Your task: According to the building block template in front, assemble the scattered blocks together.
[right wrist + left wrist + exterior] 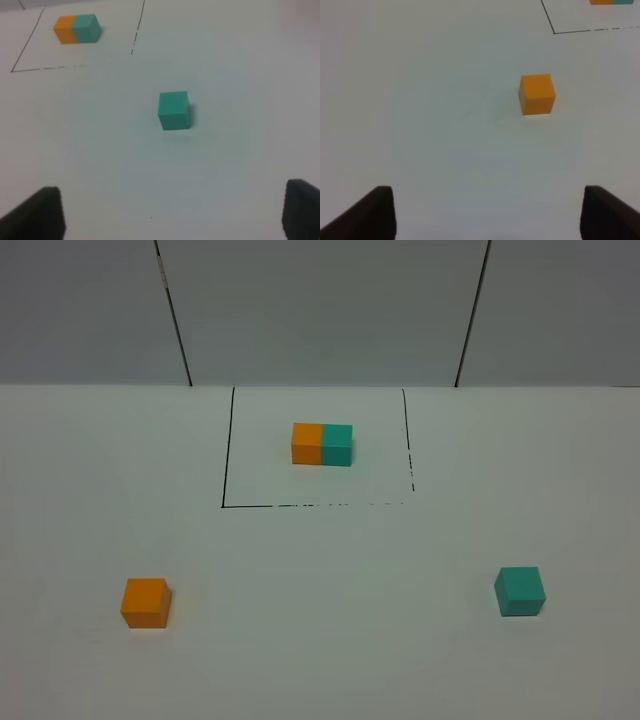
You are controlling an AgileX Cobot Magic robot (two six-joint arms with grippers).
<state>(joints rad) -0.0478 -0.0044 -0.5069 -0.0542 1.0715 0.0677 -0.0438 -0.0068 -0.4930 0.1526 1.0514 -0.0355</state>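
The template (322, 444), an orange cube joined to a teal cube, sits inside a thin black drawn square at the back middle; it also shows in the right wrist view (77, 29). A loose orange cube (146, 602) lies at the front left, and shows in the left wrist view (537, 94). A loose teal cube (520, 591) lies at the front right, and shows in the right wrist view (174, 110). My left gripper (487, 215) is open and empty, well short of the orange cube. My right gripper (172, 215) is open and empty, well short of the teal cube.
The white table (330, 580) carries only the cubes and the drawn square (227, 450), whose front line is broken. A grey panelled wall (320, 310) stands behind the table's far edge.
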